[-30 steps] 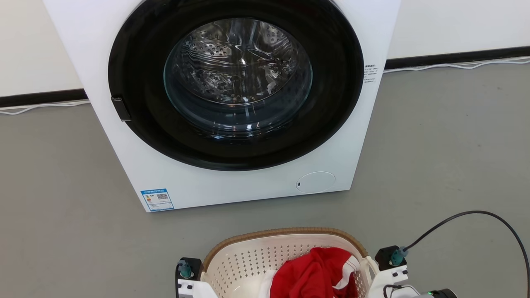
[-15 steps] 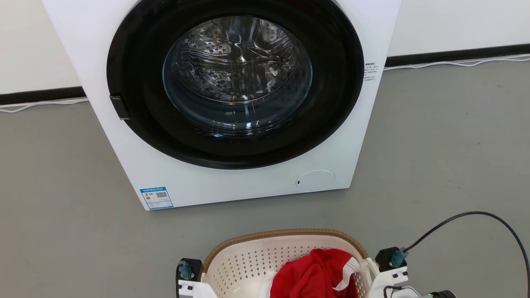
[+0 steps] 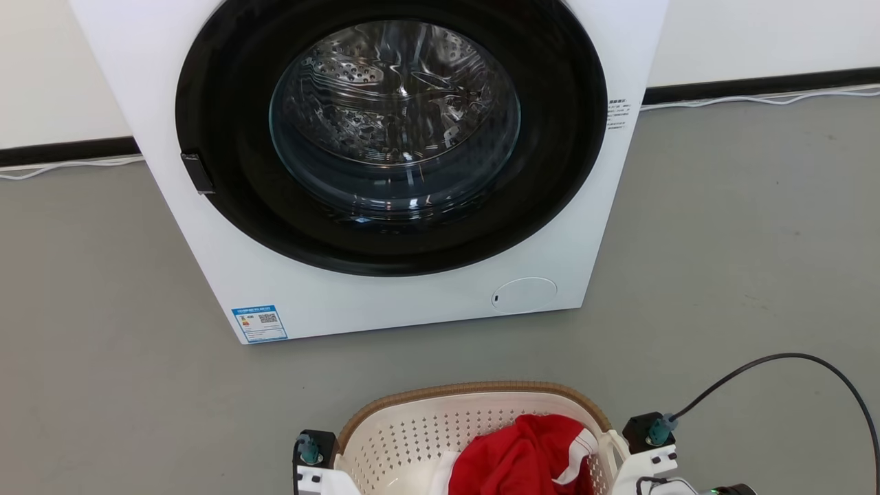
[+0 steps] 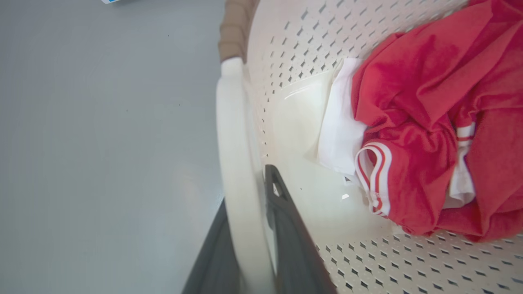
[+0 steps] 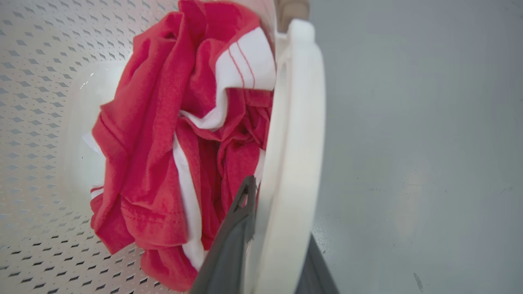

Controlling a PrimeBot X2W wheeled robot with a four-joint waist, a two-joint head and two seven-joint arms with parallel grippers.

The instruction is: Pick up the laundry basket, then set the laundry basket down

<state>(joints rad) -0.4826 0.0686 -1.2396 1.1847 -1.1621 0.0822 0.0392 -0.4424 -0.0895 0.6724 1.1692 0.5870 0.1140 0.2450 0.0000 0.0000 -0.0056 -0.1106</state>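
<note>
Opening upward, the laundry basket [image 3: 474, 388] has its handle-to-handle axis running left-right.

The grey floor [image 3: 729, 247] is smooth and matte, faintly marked in places; a white washing machine [image 3: 385, 302] stands on it (blue label [image 3: 260, 323] low on its front); a thin white cable [image 3: 756, 99] lies along the black skirting [image 3: 756, 84].
</note>
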